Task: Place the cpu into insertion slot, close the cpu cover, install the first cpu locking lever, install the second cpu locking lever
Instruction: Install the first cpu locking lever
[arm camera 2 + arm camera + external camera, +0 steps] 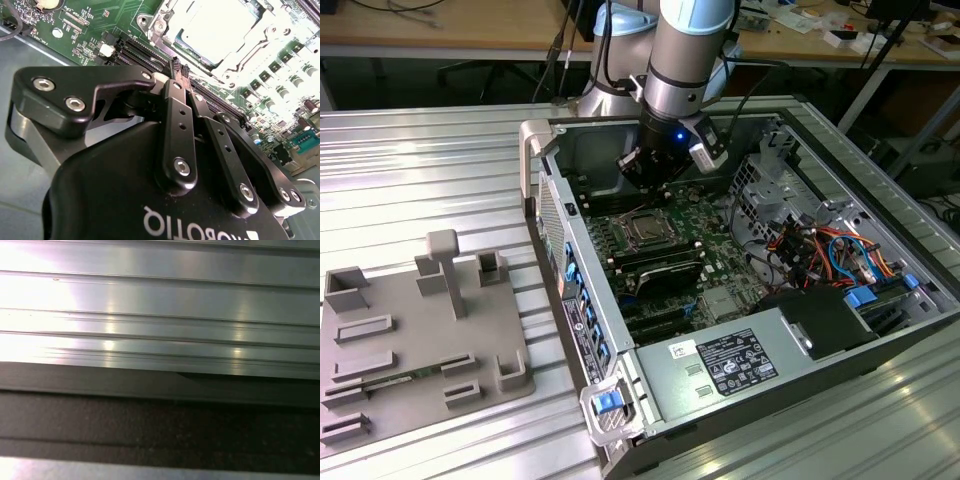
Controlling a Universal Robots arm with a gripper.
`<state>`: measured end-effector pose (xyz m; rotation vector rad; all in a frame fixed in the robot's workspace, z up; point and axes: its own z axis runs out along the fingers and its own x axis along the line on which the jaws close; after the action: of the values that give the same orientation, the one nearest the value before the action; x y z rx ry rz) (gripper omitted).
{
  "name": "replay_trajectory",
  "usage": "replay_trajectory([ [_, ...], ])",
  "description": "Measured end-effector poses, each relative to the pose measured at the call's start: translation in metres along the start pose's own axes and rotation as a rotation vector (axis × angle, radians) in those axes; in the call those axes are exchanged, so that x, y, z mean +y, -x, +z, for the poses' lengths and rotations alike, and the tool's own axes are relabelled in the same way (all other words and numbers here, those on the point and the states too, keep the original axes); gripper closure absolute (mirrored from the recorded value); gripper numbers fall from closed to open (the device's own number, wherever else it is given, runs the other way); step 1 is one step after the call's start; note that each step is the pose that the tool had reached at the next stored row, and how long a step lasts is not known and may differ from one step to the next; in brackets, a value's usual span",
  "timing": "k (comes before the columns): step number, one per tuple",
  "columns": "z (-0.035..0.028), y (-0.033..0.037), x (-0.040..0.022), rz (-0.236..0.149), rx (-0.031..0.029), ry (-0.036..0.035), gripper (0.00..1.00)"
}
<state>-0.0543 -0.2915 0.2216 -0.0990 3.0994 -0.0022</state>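
The arm hangs inside the open computer case [880, 300] on the ribbed metal counter [430, 170], pincer [655, 170] poised over the green circuit board [720, 250], angled down for work at the socket. In the second wrist view the pincer's [181, 70] fingers [176, 107] are drawn together with nothing between them, tips aimed at the board. The cpu [220, 25] already sits in the insertion slot [645, 229], its silvery face framed by the cpu cover [250, 55], just beyond the fingertips, apparently not touching.
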Motion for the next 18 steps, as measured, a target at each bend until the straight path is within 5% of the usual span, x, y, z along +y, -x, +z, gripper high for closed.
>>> replay_trajectory([
  [5,0.0024,-0.0001,0.0,-0.002,0.0,0.0001,0.89],
  [9,0.0055,0.0004,-0.0001,-0.044,0.0001,0.0017,0.89],
  [18,0.0144,0.0058,-0.0003,-0.047,-0.0002,0.0019,0.89],
])
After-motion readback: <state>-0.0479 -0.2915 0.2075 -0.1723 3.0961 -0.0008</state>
